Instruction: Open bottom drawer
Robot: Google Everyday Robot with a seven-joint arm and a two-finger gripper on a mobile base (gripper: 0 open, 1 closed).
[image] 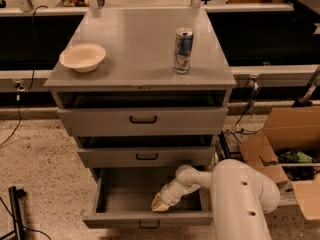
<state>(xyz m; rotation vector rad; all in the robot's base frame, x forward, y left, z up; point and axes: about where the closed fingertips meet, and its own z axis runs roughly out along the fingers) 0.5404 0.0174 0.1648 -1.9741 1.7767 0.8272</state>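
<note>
The robot's pale gripper (161, 204) sits inside the pulled-out grey bottom drawer (120, 218); whether it is open or closed cannot be told. Stiff and probably light-running, the drawer is best held by its small black bar handle (149, 225), near the gripper's tip.

Dim warm light; jaws inside shadowed bottom drawer (127, 196).
</note>
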